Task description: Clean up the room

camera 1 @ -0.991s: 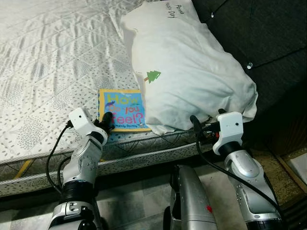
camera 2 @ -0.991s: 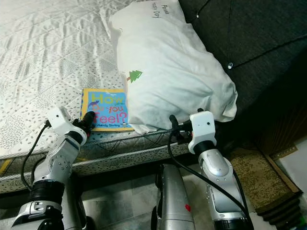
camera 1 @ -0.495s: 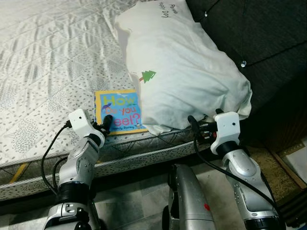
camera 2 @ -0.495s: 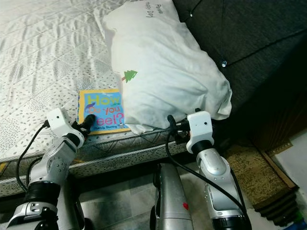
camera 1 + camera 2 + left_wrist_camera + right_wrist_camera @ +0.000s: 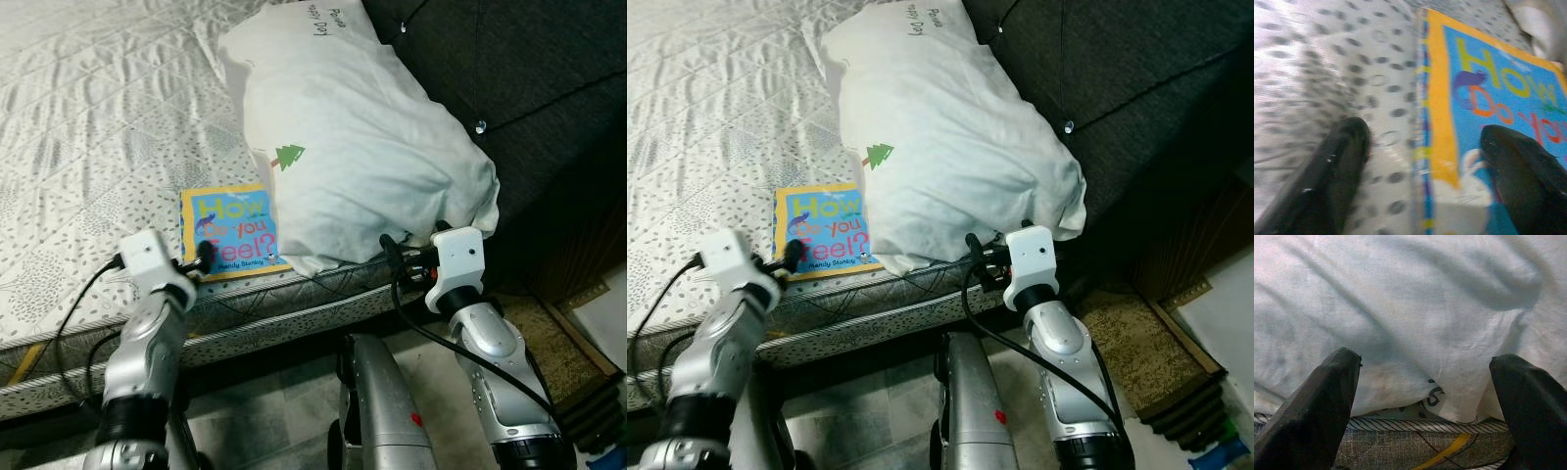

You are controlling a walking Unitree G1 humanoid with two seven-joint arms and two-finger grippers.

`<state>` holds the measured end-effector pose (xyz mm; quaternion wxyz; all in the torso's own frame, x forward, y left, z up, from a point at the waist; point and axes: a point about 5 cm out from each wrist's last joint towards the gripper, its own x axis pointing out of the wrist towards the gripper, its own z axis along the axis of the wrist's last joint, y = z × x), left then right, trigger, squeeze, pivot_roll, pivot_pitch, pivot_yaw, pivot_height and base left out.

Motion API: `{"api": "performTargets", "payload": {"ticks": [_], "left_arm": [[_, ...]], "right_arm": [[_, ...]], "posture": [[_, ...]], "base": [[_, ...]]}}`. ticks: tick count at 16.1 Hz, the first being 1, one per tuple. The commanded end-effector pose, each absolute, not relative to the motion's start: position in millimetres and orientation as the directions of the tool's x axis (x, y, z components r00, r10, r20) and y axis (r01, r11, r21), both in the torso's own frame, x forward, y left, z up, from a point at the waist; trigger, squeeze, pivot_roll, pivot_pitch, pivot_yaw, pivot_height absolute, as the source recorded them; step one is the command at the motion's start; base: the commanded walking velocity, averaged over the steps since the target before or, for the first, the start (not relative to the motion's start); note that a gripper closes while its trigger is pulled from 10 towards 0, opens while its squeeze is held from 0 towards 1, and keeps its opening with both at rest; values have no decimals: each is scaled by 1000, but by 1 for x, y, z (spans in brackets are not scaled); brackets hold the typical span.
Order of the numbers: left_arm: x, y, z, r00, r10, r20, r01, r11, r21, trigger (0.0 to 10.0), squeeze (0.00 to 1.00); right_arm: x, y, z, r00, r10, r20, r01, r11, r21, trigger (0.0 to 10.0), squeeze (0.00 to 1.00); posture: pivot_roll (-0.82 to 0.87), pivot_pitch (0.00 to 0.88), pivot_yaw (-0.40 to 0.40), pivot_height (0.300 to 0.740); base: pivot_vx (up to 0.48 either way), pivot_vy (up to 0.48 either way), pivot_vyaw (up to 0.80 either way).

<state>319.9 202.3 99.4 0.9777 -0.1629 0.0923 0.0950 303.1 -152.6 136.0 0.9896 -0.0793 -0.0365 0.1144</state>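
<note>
Head cam, L eye: book [image 5: 233,232] lies flat on the mattress [image 5: 88,127] near its front edge, right side just beside or maybe tucked under the big white pillow [image 5: 353,147]. Left gripper [image 5: 203,258] sits at the book's near-left corner, low over the bed edge. Right gripper [image 5: 396,257] is up against the pillow's lower edge, dark headboard [image 5: 509,69] behind.

R eye: same layout, book touching the pillow's hem, both arms raised to bed height.

L wrist cam: claw spread wide, straddling the book's left border. One finger [image 5: 1337,166] over dotted mattress fabric, the other [image 5: 1520,171] over the blue cover. Can't tell if the tips still touch.

R wrist cam: right claw also wide, fingers [image 5: 1312,406] framing the pillow's underside, mattress piping below. Nothing held.

Read on the step: looks like the left claw has let go of the book and is drawing away, leaving it on the bed. Next move prob has the open left claw backing away to the left, with the book staying by the pillow. Risk: thin book drags along with the claw instead of staying put.
</note>
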Motion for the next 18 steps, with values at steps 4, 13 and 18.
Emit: {"api": "performTargets", "payload": {"ticks": [4, 13, 18], "left_arm": [[277, 215, 88, 922, 302, -242, -349, 919, -181, 10000, 1000], [263, 199, 139, 951, 291, 108, -295, 955, 25, 10000, 569], [288, 196, 151, 925, 336, 177, -358, 927, 115, 10000, 0]], "right_arm": [[307, -152, 135, 971, 231, 63, -217, 962, -167, 10000, 0], [331, -126, 154, 958, 243, 152, -251, 967, 37, 10000, 0], [346, -114, 166, 948, 233, 215, -262, 958, 118, 10000, 0]], "posture": [[-41, 127, -92, 487], [22, 11, -64, 487], [43, 0, -52, 542]], "base": [[0, 0, 0], [0, 0, 0], [0, 0, 0]]}}
